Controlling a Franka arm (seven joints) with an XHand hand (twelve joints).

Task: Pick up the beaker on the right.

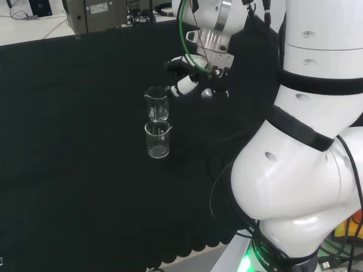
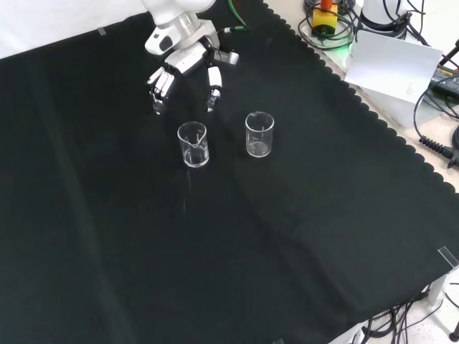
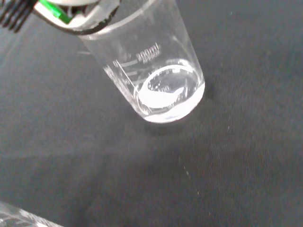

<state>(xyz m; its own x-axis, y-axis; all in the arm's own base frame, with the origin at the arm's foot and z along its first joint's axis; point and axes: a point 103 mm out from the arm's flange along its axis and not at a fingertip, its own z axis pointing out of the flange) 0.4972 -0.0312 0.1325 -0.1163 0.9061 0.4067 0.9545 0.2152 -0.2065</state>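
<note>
Two clear, empty glass beakers stand upright on the black cloth. In the front view they sit side by side: the left beaker [image 2: 193, 144] and the right beaker [image 2: 259, 134]. In the head view they line up, the far beaker [image 1: 157, 103] behind the near beaker [image 1: 158, 139]. The hand [image 2: 185, 68] hovers open just beyond the left beaker in the front view, fingers spread and pointing down, holding nothing. In the head view the hand [image 1: 193, 80] is right of the far beaker. The wrist view shows one beaker [image 3: 161, 80] close up and another beaker's rim [image 3: 19, 218].
The cloth's scalloped edge [image 2: 373, 93] runs along the right of the front view, with a white panel [image 2: 398, 64] and cables [image 2: 434, 143] past it. Grey equipment boxes [image 1: 96, 14] stand beyond the cloth's far edge in the head view. The arm's white links [image 1: 306, 141] rise at the right.
</note>
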